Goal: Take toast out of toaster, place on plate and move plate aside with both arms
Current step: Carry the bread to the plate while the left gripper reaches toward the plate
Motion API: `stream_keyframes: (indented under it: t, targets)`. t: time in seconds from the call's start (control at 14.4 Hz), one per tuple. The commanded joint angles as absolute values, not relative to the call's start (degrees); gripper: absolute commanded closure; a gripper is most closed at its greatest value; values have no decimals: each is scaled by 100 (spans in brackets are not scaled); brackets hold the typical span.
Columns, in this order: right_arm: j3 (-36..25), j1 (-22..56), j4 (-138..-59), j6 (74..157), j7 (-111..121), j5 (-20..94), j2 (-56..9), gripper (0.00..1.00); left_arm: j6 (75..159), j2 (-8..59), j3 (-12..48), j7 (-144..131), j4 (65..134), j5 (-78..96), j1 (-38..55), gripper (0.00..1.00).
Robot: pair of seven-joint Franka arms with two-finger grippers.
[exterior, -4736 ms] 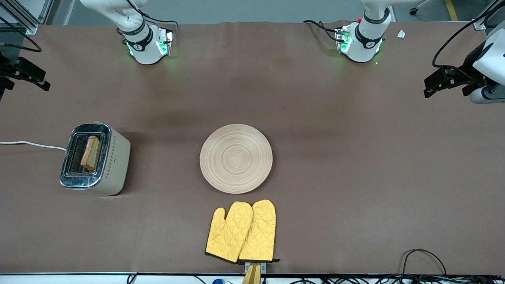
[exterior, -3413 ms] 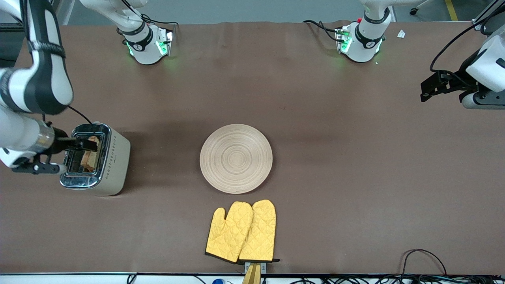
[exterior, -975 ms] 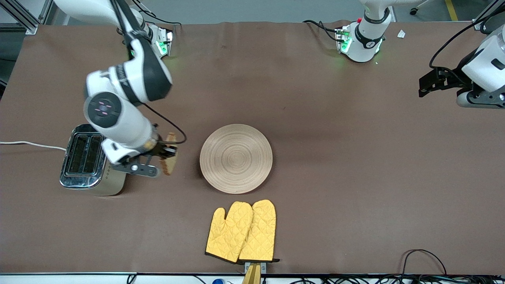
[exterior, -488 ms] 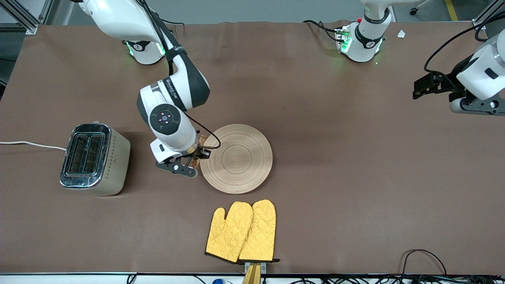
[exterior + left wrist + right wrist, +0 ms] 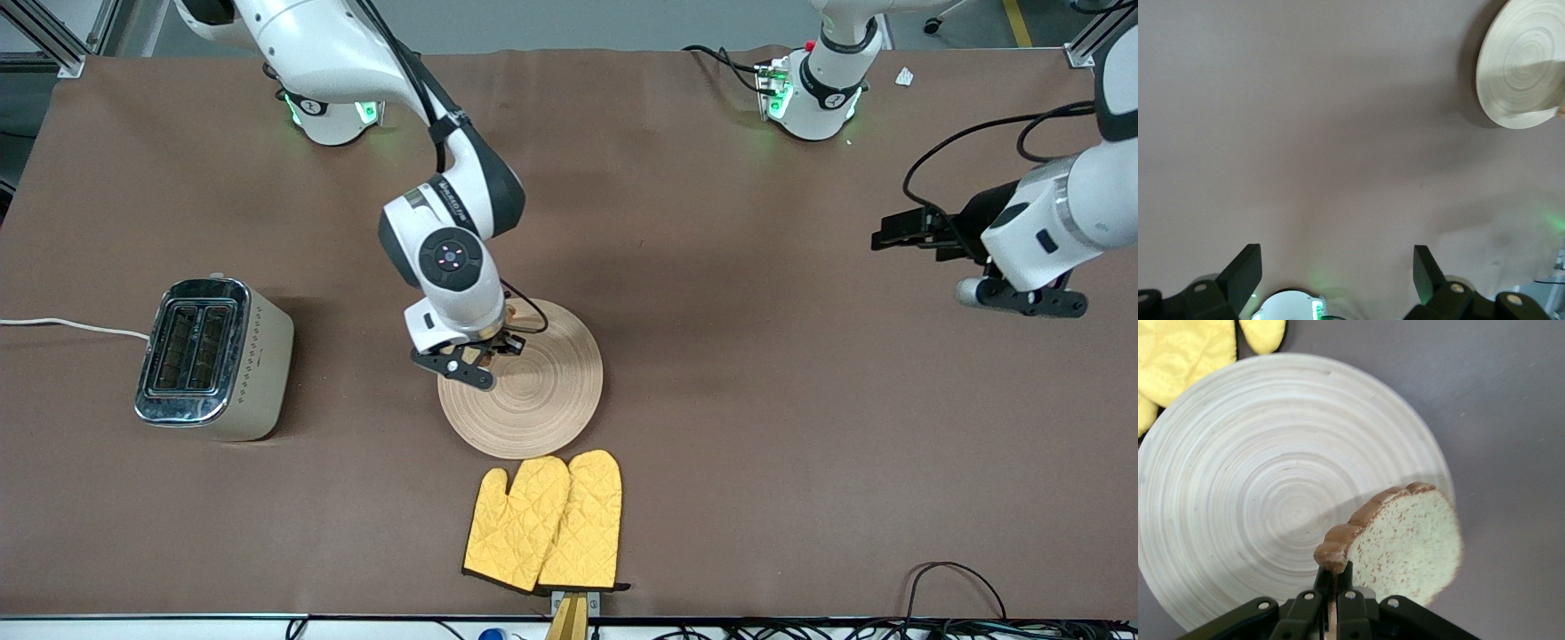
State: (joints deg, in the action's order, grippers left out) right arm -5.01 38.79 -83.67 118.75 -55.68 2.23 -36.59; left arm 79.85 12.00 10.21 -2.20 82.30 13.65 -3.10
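No text, label, brand, number or sign can be read here. The white jointed right arm point(image 5: 449, 209) carries a line of dark lettering on its wrist link, at about 11 o'clock from the round beige wooden plate point(image 5: 542, 400), but the letters are too small to make out.

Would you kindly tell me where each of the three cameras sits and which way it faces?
Front view: high across the table, facing both arms' bases.
Left wrist view: on the left arm, looking down at bare table past its open left end effector.
Right wrist view: above the plate, right end effector pinching the toast.
All three show the plate.
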Motion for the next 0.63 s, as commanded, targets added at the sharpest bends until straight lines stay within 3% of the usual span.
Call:
stream_keyframes:
  t: [0.0,0.14,0.21,0.28,0.42,0.49,0.56]
  targets:
    - [-554,3964,-8209,12075,-5809,343,-3832,98,8121,1475,1019,-114,8218,1756,-308,0]
    - [-554,3981,-8209,12286,-5854,343,-3902,97,8130,1748,1055,-71,8244,2195,-308,0]
    - [-554,3973,-8200,12331,-5854,343,-3937,93,8147,1888,1055,17,8244,2415,-308,0]
    - [-554,3973,-8200,12435,-5854,343,-3946,82,8226,1968,1055,139,8262,2582,-273,0]
    - [-554,3973,-8209,12454,-5854,343,-3938,15,8559,2013,1081,298,8506,2628,-202,0]
    - [-562,3981,-8200,12454,-5801,325,-3911,0,8865,2021,1203,421,8708,2698,-176,0]
    - [-562,3877,-8200,12445,-5775,343,-3885,0,9190,2021,1309,509,8919,2785,-184,0]
